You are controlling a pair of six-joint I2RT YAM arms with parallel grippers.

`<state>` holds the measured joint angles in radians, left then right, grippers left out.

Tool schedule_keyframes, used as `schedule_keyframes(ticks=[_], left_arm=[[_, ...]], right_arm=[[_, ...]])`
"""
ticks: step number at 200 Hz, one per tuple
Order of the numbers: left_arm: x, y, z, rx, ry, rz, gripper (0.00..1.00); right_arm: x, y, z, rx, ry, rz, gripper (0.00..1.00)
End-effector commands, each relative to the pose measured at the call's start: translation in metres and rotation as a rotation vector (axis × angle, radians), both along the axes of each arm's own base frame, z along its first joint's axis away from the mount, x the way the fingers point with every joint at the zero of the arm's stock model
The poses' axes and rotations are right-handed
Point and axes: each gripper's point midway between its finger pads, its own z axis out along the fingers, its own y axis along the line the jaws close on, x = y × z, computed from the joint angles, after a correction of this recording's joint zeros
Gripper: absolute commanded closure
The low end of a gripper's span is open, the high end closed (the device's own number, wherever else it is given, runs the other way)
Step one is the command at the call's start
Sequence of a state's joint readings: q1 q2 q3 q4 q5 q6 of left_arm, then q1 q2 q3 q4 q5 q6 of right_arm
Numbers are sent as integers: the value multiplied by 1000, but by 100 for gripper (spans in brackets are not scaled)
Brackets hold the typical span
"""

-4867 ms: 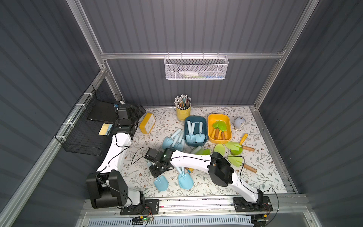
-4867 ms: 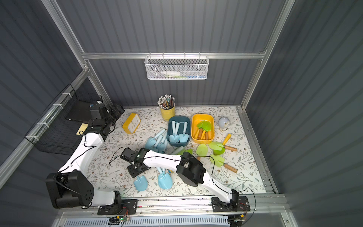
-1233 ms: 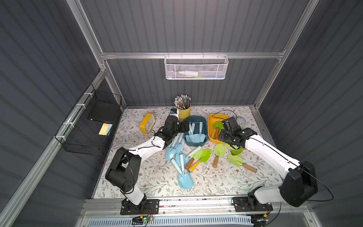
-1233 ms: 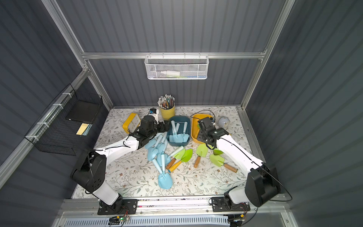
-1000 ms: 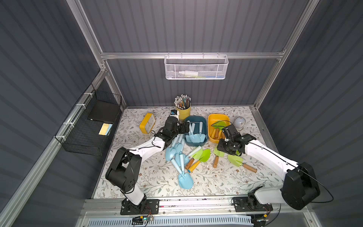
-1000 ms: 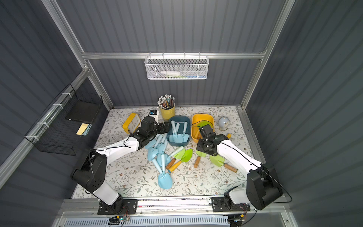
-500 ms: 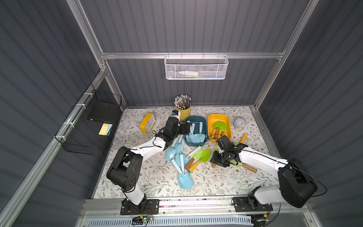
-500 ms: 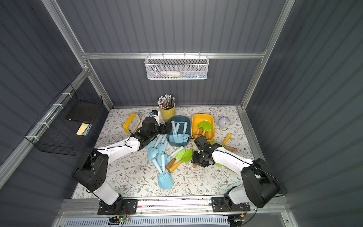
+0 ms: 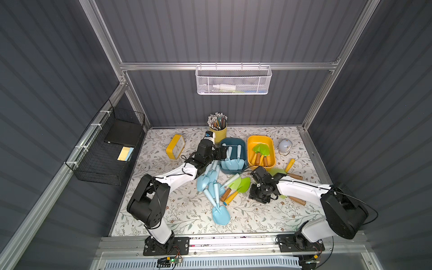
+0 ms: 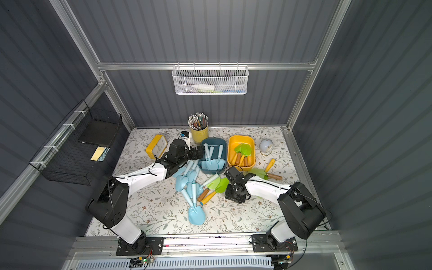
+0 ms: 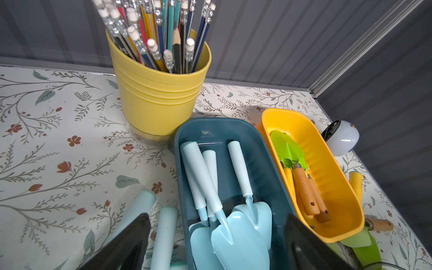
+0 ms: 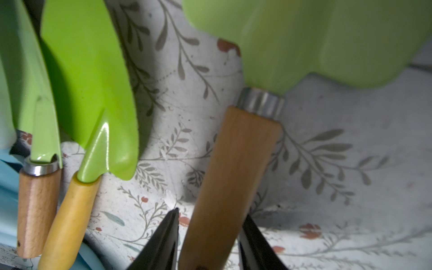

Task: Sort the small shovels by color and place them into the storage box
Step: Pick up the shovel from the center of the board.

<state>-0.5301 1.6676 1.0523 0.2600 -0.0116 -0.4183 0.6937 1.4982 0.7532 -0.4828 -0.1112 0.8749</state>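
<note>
Grey ribbed walls enclose a floral-patterned worktop. Near its middle the right pincer is set low, its jaws standing narrow on either side of the brown wooden handle of a green-bladed shovel that lies flat. Whether the handle is pinched cannot be told. Just beside it two more green shovels are seen, and next to them a heap of pale blue shovels. The left pincer is held wide and empty at the dark teal box, in which several blue shovels are laid. A few green ones are laid in the yellow box just beside it. The sorting is judged well under half done: the blue heap and about six green shovels are left on the worktop. No brand or writing can be read.
</note>
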Motion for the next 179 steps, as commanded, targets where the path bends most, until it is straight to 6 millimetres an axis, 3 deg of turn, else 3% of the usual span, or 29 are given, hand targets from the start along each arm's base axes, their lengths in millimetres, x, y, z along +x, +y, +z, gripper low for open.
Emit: schedule_keyframes(ticks=[1, 25, 40, 71, 94, 118, 145, 179], left_arm=[[2, -8, 2, 12, -13, -27, 8], [2, -10, -1, 10, -8, -32, 8], [3, -11, -1, 8, -8, -35, 8], [5, -13, -3, 13, -6, -43, 9], [6, -14, -3, 17, -11, -47, 8], [7, -16, -3, 13, -12, -55, 8], [8, -18, -1, 9, -16, -58, 9], [11, -19, 4, -1, -28, -52, 9]], right_arm=[[1, -21, -12, -103, -6, -66, 63], [-7, -27, -12, -95, -2, -92, 85], [-11, -25, -5, -47, -11, -89, 92], [-28, -12, 24, 129, -40, -52, 94], [-48, 0, 54, 322, -55, -22, 93], [-55, 9, 86, 462, -116, 12, 93], [-34, 15, 128, 576, -221, 13, 92], [17, 29, 166, 693, -320, 39, 91]])
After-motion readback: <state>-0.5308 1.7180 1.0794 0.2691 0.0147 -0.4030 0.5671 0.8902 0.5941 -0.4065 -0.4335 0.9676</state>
